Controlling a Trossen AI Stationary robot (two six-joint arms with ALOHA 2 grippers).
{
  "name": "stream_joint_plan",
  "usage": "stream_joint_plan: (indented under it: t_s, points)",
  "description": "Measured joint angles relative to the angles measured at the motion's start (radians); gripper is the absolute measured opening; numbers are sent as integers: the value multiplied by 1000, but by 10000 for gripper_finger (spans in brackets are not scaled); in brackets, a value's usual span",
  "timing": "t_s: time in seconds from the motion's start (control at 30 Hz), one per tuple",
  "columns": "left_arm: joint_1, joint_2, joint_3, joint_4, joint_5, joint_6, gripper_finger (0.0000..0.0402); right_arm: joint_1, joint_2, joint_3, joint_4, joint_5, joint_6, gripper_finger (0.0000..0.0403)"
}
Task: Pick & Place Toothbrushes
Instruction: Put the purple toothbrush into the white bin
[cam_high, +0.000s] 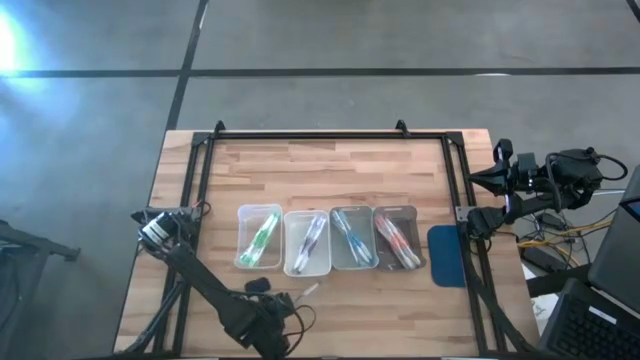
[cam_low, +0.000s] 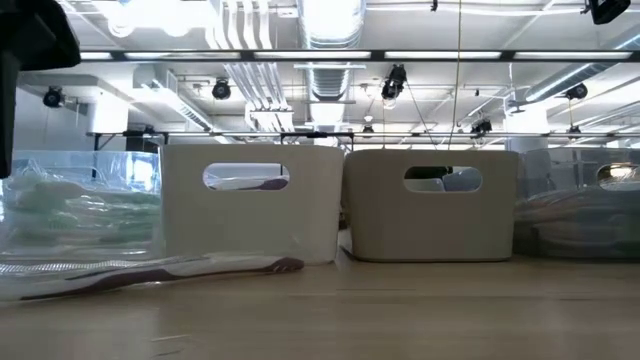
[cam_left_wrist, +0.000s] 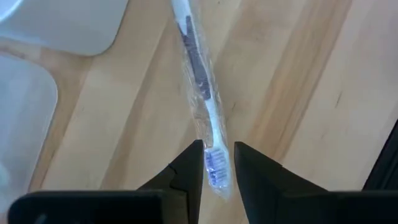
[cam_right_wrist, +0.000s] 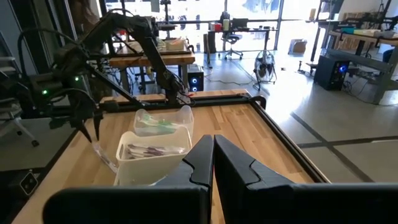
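A toothbrush (cam_left_wrist: 198, 74) in clear wrapping, white with a dark purple grip, slants over the wood near the table's front edge. My left gripper (cam_left_wrist: 217, 171) is partly open above it, near the front edge and left of the middle in the high view (cam_high: 283, 302). Other toothbrushes lie in a row of trays (cam_high: 307, 243) with green (cam_high: 259, 236), purple, blue and red-pink ones. My right gripper (cam_right_wrist: 213, 155) is shut on nothing and parked high beside the table's right edge. My left gripper hovers over the toothbrush's bristle end (cam_left_wrist: 214, 163) with its two fingers (cam_left_wrist: 189, 171) apart. The fingers come steeply from above. The brush runs away from them toward the trays, slanting down in the right wrist view (cam_right_wrist: 104, 157). Its handle end (cam_low: 287, 265) touches the wood.
Several trays stand side by side across the table's middle (cam_high: 353, 238), (cam_high: 397, 238). A blue pad (cam_high: 448, 256) lies right of them. A black frame (cam_high: 330, 135) runs along the far and side edges. Bare wood lies between the trays and the far edge.
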Motion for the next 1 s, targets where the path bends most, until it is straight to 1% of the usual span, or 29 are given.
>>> stream_joint_plan:
  t_s: [0.13,0.3,0.4,0.57,0.67,0.73,0.8,1.0]
  points:
    - [12,0,0,3,1,54,94,0,0,0,0,0,-4,8]
    - [35,1,0,38,37,101,98,0,0,0,0,0,0,8]
    - [40,1,0,38,41,99,115,0,0,0,0,0,-4,8]
    - [49,1,-5,50,38,96,163,0,0,0,0,0,-3,8]
    - [57,1,-47,124,44,107,186,0,0,0,0,0,-2,8]
    - [64,1,-87,186,81,117,194,0,0,0,0,0,0,8]
    - [74,1,-121,221,105,111,196,0,0,0,0,0,-3,8]
    - [90,0,-193,236,120,43,190,0,0,0,0,0,-1,8]
